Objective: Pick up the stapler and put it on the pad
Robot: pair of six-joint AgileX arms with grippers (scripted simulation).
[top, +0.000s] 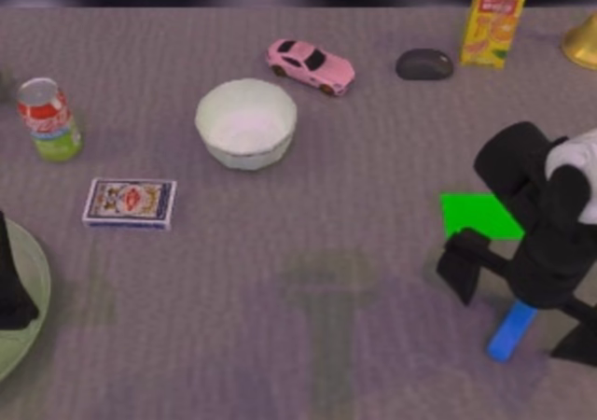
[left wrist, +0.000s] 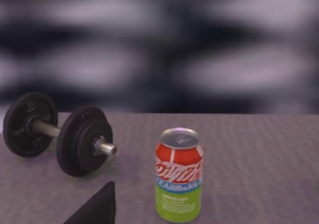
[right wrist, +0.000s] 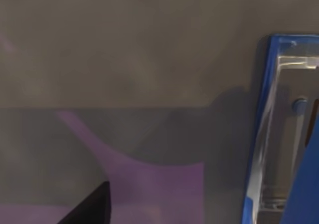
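Right gripper [top: 522,299] hovering over stapler [top: 511,333] at tabletop's right near side, jaws standing wide apart, stapler lying between them. Pad [top: 478,215] lying just beyond. Left arm parking at left edge.

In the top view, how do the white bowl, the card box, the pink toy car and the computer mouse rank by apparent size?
Largest to smallest:
1. white bowl
2. card box and pink toy car, which look too alike to rank
3. computer mouse
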